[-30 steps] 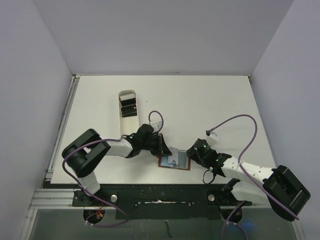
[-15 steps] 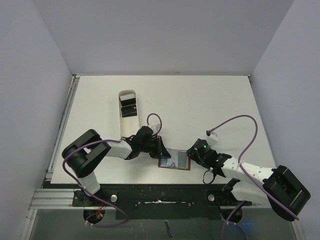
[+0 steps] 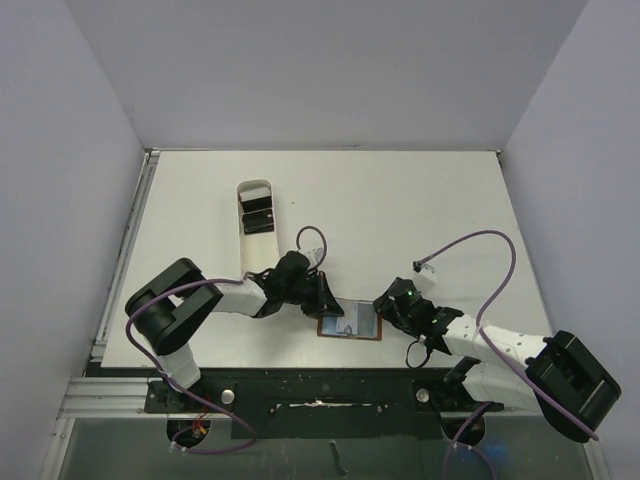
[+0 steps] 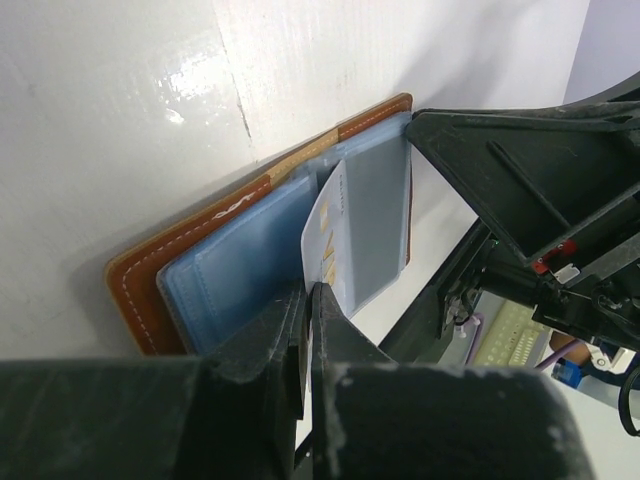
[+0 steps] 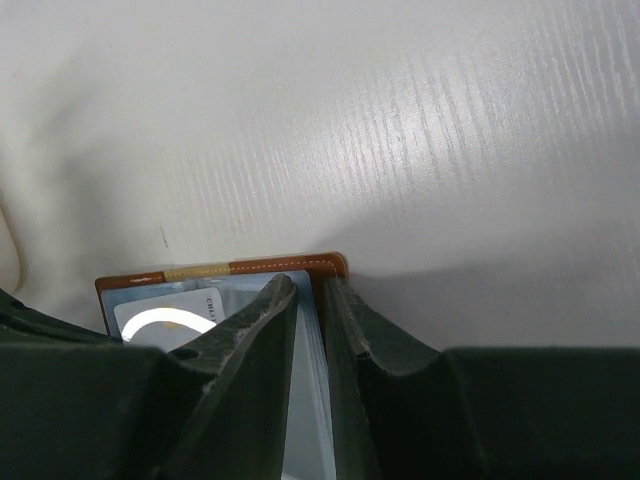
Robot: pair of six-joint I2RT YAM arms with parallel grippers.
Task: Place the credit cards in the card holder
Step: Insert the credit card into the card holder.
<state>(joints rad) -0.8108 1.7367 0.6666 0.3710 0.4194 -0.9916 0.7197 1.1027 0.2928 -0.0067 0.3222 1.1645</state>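
The card holder (image 3: 352, 325), a brown wallet with blue-grey pockets (image 4: 240, 262), lies open near the table's front edge. My left gripper (image 3: 326, 298) (image 4: 308, 292) is shut on a pale credit card (image 4: 326, 232). The card stands on edge, and its far end is at a pocket of the open card holder. My right gripper (image 3: 385, 312) (image 5: 312, 290) is clamped on the card holder's right edge (image 5: 322, 268), with one finger on the pocket leaves and the other outside the brown cover. The same pale card (image 5: 165, 322) shows in the right wrist view. More dark credit cards (image 3: 258, 217) lie in the tray.
A long white oval tray (image 3: 256, 190) stands at the back left of the table. Purple cables loop above both arms (image 3: 470, 240). The table's front edge and black mounting rail (image 3: 320, 385) lie just below the card holder.
My left gripper has shifted slightly towards the card holder with the card. The right gripper has kept its hold on the card holder's edge.
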